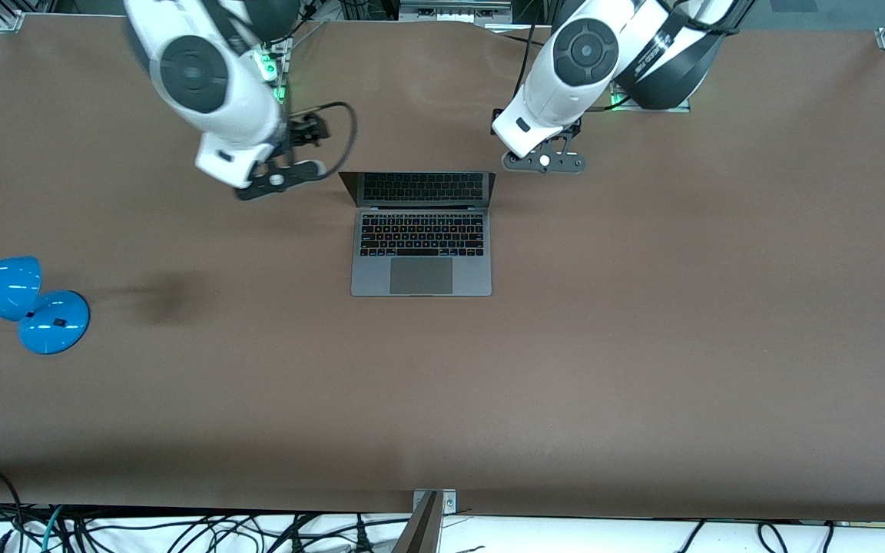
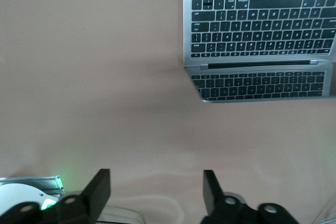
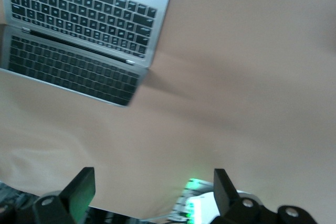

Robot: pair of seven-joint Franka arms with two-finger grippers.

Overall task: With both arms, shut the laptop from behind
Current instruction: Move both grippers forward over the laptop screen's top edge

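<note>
Open laptop (image 1: 421, 244) in all views; blue lamp (image 1: 24, 303) front view only.

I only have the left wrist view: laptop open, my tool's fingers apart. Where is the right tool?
Observer: The right tool hangs over bare table, beside the lid of the laptop toward the right arm's end, not touching it.
Operator: Open or shut?
Observer: Open; the right wrist view shows its fingers wide apart.
Operator: Anything else on the table?
Observer: A blue lamp at the right arm's end, nearer the front camera than the laptop.
</note>
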